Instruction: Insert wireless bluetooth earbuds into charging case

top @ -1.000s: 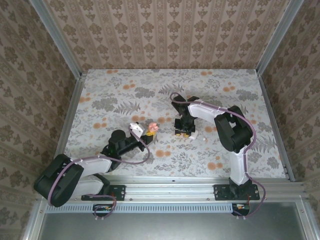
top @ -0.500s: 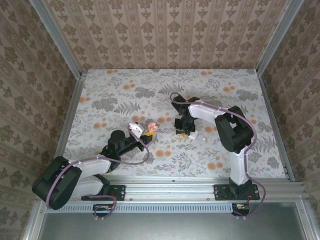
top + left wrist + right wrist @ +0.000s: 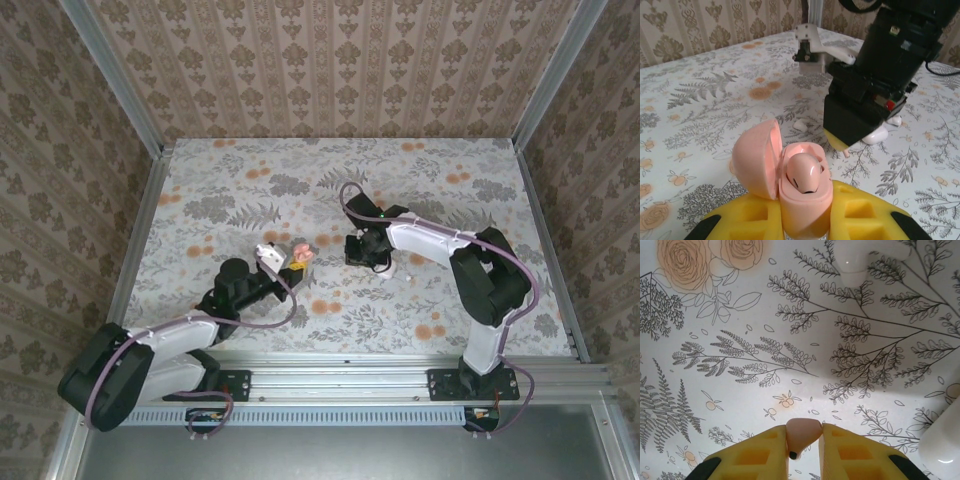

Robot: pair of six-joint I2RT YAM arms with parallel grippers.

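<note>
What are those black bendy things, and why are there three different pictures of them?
Those are two black-and-white robot arms bolted to a flowery table. One picture looks down from above. The other two come from little cameras on each arm's wrist, so its yellow fingers show up close. The left gripper is shut on an open pink plastic charging case with one pink earbud sitting inside. The right gripper pinches a second small pink earbud. Some glossy white rounded pieces lie on the table too; I can't tell what they are.
</note>
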